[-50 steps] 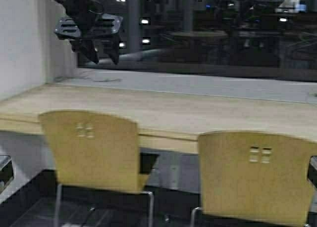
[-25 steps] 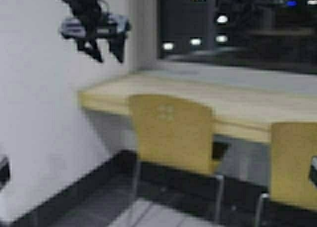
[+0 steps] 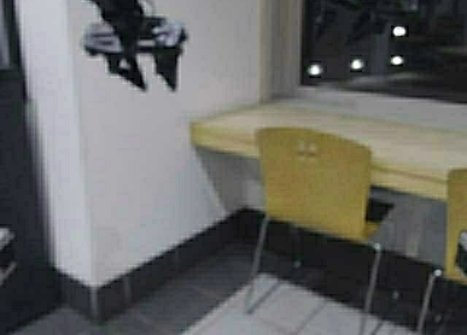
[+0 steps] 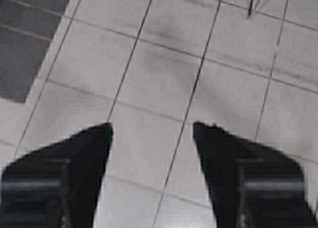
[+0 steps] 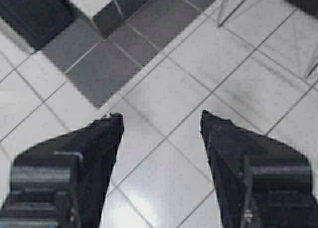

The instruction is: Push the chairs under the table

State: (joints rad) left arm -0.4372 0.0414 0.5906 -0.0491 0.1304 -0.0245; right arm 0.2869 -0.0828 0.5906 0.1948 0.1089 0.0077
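One tan-yellow chair (image 3: 314, 182) stands at the left end of the pale beige table (image 3: 408, 149), its seat partly under the top. A second chair (image 3: 458, 225) shows only as a sliver at the right edge. My left gripper (image 3: 155, 81) hangs high at the upper left, in front of the white wall, far from both chairs. In the left wrist view it (image 4: 153, 126) is open and empty over the floor tiles. My right gripper (image 5: 161, 116) is open and empty over tiles in its wrist view; it shows at the upper right in the high view.
A white wall (image 3: 146, 189) with a dark skirting (image 3: 160, 269) fills the left half. A dark window (image 3: 379, 36) runs behind the table. Thin chrome chair legs (image 5: 231, 9) show over the pale floor tiles (image 4: 164, 84). Dark tiles (image 5: 107, 69) lie near the wall.
The robot has turned to the left: the whole scene has shifted right in the high view. The wall now fills the left, and the right chair is almost out of view.
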